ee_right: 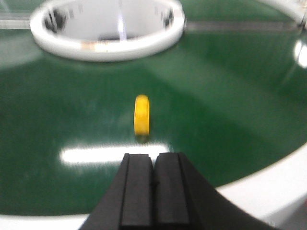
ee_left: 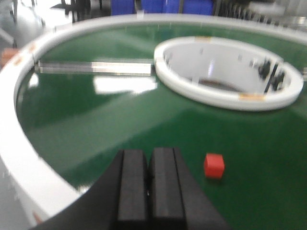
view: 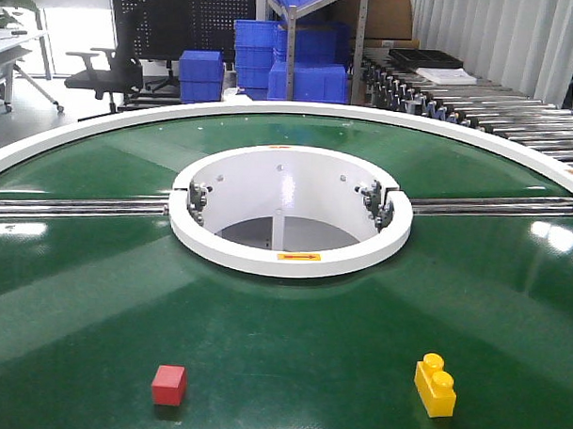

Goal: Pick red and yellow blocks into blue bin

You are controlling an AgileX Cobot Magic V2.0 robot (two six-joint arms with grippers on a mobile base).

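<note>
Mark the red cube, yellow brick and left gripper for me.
red cube [view: 168, 389]: front view, near face.
yellow brick [view: 436, 399]: front view, side face below studs.
left gripper [ee_left: 148, 163]: left wrist view, seam between shut pads.

1. The red cube [view: 169, 384] is small and plain. It sits flat on the green worktop [view: 292, 337], near the front edge on the left, with its faces turned slightly off square.
2. The yellow brick [view: 435, 385] is slightly larger. It sits upright with two round studs on top, near the front on the right, its long side angled far-left to near-right, well apart from the red cube.
</note>
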